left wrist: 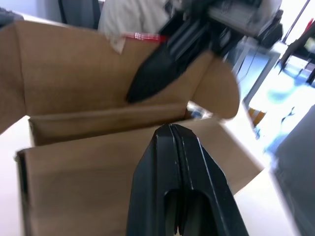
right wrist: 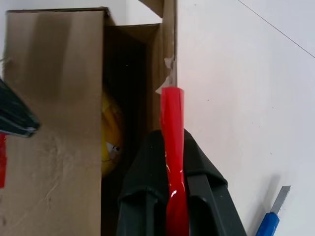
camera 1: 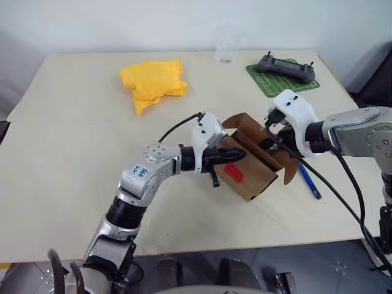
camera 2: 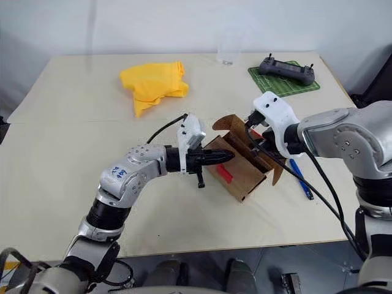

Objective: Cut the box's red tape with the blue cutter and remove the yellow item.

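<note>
Room: white wall behind; pale beige table (camera 1: 73, 153) takes up most of the head views; grey floor along the near edge; dark object at far right edge, can't tell what
Table far side: yellow cloth (camera 1: 153, 82) crumpled, left of centre; clear cup (camera 1: 226, 49) at the back edge; green mat (camera 1: 283, 78) back right w/ grey controller (camera 1: 286, 67) lying on it
Box (camera 1: 254, 165): brown carton, centre-right of table, between the two arms; flaps open and standing up; red tape (camera 1: 234, 173) patch on the near face
Left gripper (camera 1: 236, 155): fingers shut tight, nothing between them; tips against the box's near top edge, just above the red patch
Right gripper (right wrist: 173, 162): reaching into the open top from the far-right side; jaws closed on a strip of red tape
Blue cutter (camera 1: 310, 180): flat on the table, right of the box, near it but not touching; neither gripper on it
Yellow item (right wrist: 110, 135): inside the box, down in the dark gap betw. the walls; partly hidden
Left wrist view extra: shut fingers (left wrist: 177, 162) over the near flap; box interior open beyond; right gripper's black fingers (left wrist: 162, 69) coming in from the opposite side w/ a red strip by them; blurred room behind, someone in light clothing (left wrist: 133, 17)
Right wrist view extra: red strip (right wrist: 173, 147) runs up between the pads (right wrist: 206, 191); torn flap edge at its end; cutter's blue body and grey blade in the corner (right wrist: 275, 211); left gripper's dark tip at the frame edge (right wrist: 15, 118)
</note>
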Controlling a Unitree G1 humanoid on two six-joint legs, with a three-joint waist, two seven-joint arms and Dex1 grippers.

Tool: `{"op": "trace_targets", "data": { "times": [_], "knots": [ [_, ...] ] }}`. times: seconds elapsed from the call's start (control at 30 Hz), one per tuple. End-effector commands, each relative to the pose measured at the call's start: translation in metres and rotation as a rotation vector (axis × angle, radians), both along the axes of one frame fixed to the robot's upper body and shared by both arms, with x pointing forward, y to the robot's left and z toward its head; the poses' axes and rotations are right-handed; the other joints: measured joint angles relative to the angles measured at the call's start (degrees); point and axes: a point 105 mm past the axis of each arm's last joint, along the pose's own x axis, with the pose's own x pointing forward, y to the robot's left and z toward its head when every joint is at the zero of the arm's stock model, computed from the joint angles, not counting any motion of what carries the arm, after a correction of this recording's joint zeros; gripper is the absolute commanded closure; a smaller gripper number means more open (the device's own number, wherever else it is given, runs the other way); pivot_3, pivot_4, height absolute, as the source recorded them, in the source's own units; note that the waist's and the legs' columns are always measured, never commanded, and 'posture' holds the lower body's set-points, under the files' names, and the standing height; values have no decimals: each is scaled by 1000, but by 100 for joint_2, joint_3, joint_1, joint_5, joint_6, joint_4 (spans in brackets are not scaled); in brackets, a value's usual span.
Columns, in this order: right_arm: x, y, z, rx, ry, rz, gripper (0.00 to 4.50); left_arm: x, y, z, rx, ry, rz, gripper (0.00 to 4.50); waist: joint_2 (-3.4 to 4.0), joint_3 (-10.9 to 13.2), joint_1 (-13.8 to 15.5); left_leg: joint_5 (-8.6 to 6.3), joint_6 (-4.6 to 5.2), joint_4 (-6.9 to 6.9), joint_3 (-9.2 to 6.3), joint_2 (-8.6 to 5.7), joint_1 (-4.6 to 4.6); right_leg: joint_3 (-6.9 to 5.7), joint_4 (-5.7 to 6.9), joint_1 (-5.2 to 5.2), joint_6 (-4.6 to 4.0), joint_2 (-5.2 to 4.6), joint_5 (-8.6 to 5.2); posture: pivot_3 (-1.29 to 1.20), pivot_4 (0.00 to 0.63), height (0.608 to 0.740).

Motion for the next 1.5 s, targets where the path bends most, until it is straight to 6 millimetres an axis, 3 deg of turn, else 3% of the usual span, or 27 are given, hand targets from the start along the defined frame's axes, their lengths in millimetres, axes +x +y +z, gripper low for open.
{"op": "trace_targets", "data": {
  "times": [0.03, 0.2, 0.5, 1.03, 1.5],
  "knots": [
    [-2, 4, -8, 0, 41, 14, 4464, -1, -7, -1, 55, -80, -27, 4500, 0, 0, 4, 0, 0, -1, 2, 0, 0, 0, -1, -1, 0, 0, 0, 0, 150, 740],
    [-2, 3, -8, 1, 40, 9, 4464, -2, -8, -8, 115, -85, -54, 4500, 0, 0, 14, 0, 0, -1, 2, -1, -1, 0, -2, 0, 0, -1, 0, 0, 150, 740],
    [-4, -15, -1, -27, 43, -32, 4464, -17, 19, -28, 215, 16, -102, 4500, 1, 0, 6, 0, 0, -6, 3, 3, 0, 2, -3, -2, 0, 0, 0, 0, 150, 740],
    [-35, -26, -4, 56, 245, 47, 4464, -8, 47, -41, 243, 65, 56, 4500, 1, 0, 13, 0, 0, -5, 2, 8, 8, 8, -4, 6, 0, -1, 0, 0, 150, 740],
    [-20, -39, -20, -117, 167, -39, 4464, -8, 44, -56, 234, 113, 105, 4500, 3, -1, 13, 0, 0, 11, 1, 13, 14, 20, -3, 8, 0, -3, 0, 0, 150, 740]
  ]
}}
